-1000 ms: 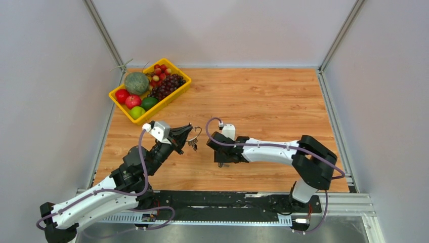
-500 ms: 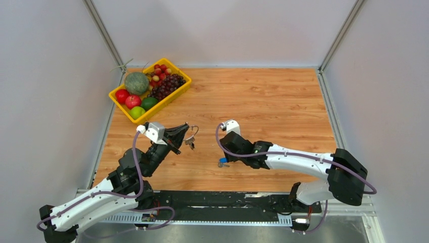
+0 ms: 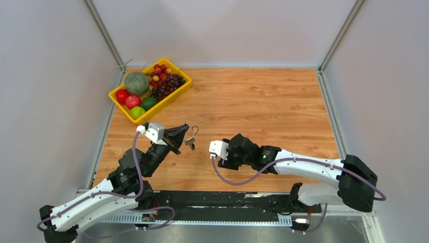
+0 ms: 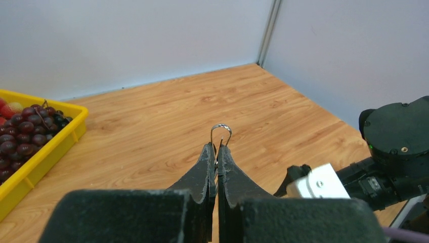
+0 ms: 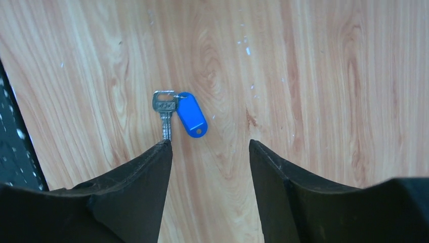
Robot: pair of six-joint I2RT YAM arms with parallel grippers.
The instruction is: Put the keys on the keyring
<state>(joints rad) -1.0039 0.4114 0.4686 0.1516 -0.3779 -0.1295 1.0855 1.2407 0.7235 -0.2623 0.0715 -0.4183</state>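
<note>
Key (image 5: 164, 114) now beneath right pincer (image 5: 210, 145)

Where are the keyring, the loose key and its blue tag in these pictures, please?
keyring (image 4: 221, 125), left wrist view, top of the wire loop.
key (image 5: 163, 104), right wrist view, its silver head.
blue tag (image 5: 191, 115), right wrist view, middle of the plastic.

The left arm (image 3: 86, 205) and right arm (image 3: 308, 169) have white shells with black joints. A purple cable (image 3: 133, 149) runs along each. The fingers (image 5: 134, 177) are black and tapered.
</note>
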